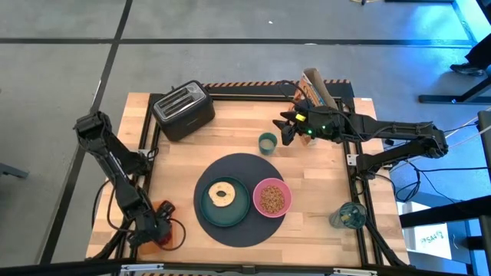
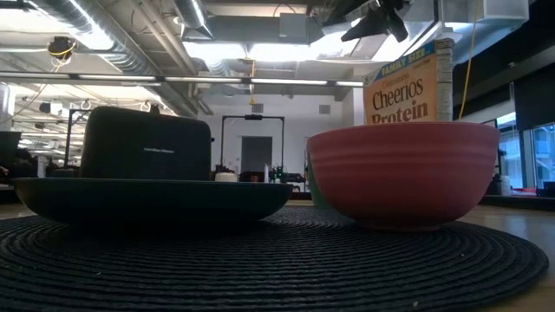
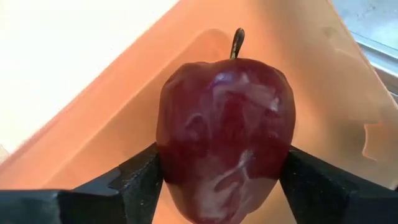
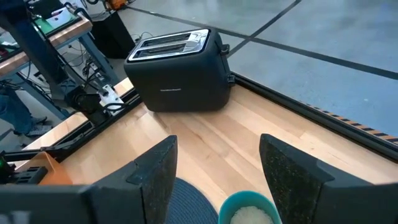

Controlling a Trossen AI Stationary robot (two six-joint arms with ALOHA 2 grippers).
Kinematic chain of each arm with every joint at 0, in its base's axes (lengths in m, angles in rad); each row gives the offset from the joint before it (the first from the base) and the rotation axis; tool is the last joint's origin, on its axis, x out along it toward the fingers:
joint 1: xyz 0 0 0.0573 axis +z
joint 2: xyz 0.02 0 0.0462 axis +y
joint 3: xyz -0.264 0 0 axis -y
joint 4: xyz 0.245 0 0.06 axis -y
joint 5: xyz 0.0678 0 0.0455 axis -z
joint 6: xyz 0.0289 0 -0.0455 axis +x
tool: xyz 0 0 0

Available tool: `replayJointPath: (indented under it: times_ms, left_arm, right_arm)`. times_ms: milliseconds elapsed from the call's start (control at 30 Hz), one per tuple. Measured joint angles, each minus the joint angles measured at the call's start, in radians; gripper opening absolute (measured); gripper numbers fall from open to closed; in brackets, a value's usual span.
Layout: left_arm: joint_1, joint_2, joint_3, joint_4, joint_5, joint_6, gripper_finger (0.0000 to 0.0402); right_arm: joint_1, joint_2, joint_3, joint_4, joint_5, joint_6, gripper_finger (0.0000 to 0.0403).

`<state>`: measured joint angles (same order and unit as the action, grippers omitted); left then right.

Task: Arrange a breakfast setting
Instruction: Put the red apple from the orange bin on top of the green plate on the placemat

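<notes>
A dark grey round mat [image 1: 234, 165] lies mid-table. On it rest a teal plate [image 1: 211, 211] with a bagel half [image 1: 223, 193] and a pink bowl [image 1: 271, 198] of cereal. A small green cup [image 1: 267, 142] stands beyond the mat. My right gripper [image 1: 285, 132] hovers open beside and above the cup [image 4: 249, 213]. My left gripper [image 1: 157, 230] is at the near left corner, shut on a dark red fruit [image 3: 224, 134] over an orange tray [image 1: 166, 222]. The orange-handled spoon does not show. My left gripper pinches the dark red fruit between its two fingers [image 3: 140, 180], one on each side of the fruit's lower half [image 3: 177, 180]. The stem [image 3: 236, 42] points away from the gripper. The orange tray lies right behind the fruit; whether the fruit touches it I cannot tell.
A black toaster [image 1: 184, 110] stands at the far left and a Cheerios box [image 1: 318, 88] at the far right, behind my right gripper. A bluish glass [image 1: 349, 216] stands at the near right. Black rails [image 1: 357, 165] frame the wooden top.
</notes>
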<state>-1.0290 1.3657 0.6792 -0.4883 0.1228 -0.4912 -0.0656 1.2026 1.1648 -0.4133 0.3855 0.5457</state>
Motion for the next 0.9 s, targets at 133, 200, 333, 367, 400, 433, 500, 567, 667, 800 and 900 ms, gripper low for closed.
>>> replayJointPath:
  times_ms: [133,200,333,367,400,433,500,567,667,800,900]
  left_arm:
    - [0.0,-0.034,0.016,-0.067,0.018,-0.042,0.0271]
    - [0.0,-0.064,0.032,-0.095,0.018,-0.065,0.0272]
    - [0.0,-0.135,0.081,-0.191,0.01,-0.092,0.0272]
    - [0.0,-0.15,0.098,-0.223,0.01,-0.102,0.0272]
    - [0.0,-0.165,0.119,-0.259,0.014,-0.106,0.0272]
    - [0.0,-0.179,0.142,-0.301,0.019,-0.106,0.0272]
    - [0.0,-0.208,0.198,-0.386,0.017,-0.109,0.0272]
    - [0.0,-0.233,0.257,-0.471,-0.023,-0.103,0.0272]
    - [0.022,-0.264,0.335,-0.582,-0.211,-0.099,0.0272]
    - [0.122,-0.31,0.387,-0.576,-0.538,-0.053,0.0271]
    - [0.246,-0.347,0.391,-0.465,-0.691,0.025,0.0271]
  right_arm:
    - [0.0,0.0,0.0,0.0,0.0,-0.001,0.0218]
    - [0.0,0.0,0.0,0.002,0.0,-0.001,0.0218]
    - [0.0,0.0,0.0,0.019,-0.002,-0.004,0.0218]
    - [0.0,0.0,0.0,0.024,-0.008,-0.004,0.0218]
    - [0.0,0.0,0.0,0.028,-0.022,-0.008,0.0218]
    - [0.0,0.0,0.0,0.034,-0.043,-0.018,0.0218]
    - [0.0,0.0,0.0,0.065,-0.096,-0.043,0.0218]
    - [0.0,0.0,0.0,0.11,-0.151,-0.084,0.0218]
    - [0.0,0.008,0.0,0.207,-0.231,-0.168,0.0218]
    - [0.001,0.037,0.0,0.37,-0.31,-0.239,0.0218]
    - [0.001,0.087,0.0,0.508,-0.398,-0.263,0.0218]
